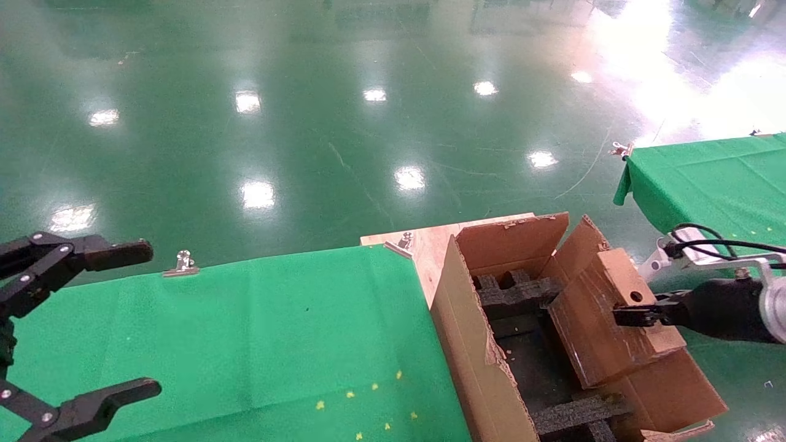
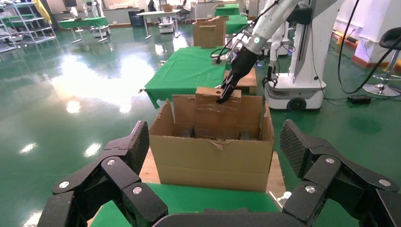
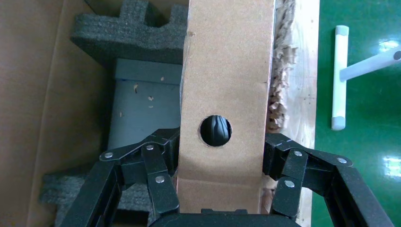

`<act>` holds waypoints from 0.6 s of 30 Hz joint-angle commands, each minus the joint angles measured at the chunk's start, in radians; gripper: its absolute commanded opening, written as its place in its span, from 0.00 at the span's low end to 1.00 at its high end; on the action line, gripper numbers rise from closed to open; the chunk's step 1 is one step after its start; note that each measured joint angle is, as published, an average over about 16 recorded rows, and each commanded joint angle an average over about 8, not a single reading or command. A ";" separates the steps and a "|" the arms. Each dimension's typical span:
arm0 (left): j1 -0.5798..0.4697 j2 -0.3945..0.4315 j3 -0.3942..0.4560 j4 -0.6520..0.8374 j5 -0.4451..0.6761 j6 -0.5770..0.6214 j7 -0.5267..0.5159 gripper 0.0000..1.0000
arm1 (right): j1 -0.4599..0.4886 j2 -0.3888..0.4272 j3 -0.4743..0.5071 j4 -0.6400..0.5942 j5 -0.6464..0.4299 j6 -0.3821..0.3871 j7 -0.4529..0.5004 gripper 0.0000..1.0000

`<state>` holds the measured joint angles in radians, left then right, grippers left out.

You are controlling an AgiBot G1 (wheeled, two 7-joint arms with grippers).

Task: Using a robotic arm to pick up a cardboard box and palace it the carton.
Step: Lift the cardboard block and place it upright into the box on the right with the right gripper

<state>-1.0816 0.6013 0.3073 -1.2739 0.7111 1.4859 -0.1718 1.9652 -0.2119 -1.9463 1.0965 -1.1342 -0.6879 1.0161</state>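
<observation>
Beside a green-clothed table [image 1: 258, 331], a large brown corrugated carton [image 1: 473, 344] with black foam inserts [image 1: 516, 291] sits under the right gripper [image 1: 632, 316], clamped on a slim brown cardboard box [image 1: 605, 313] above its opening, while the left gripper [image 1: 92, 319] hangs spread wide.

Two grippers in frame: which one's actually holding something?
The right gripper, shut on the cardboard box over the carton. The left gripper hangs open above the green cloth.
</observation>
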 commanded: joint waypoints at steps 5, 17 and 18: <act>0.000 0.000 0.000 0.000 0.000 0.000 0.000 1.00 | -0.062 -0.046 -0.019 -0.027 0.030 0.070 0.003 0.00; 0.000 0.000 0.001 0.000 0.000 0.000 0.000 1.00 | -0.179 -0.149 -0.026 -0.127 0.108 0.140 -0.033 0.00; 0.000 0.000 0.001 0.000 0.000 0.000 0.000 1.00 | -0.189 -0.157 -0.025 -0.137 0.116 0.143 -0.036 0.00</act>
<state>-1.0818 0.6010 0.3081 -1.2739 0.7106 1.4856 -0.1714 1.7747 -0.3708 -1.9709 0.9564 -1.0189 -0.5471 0.9793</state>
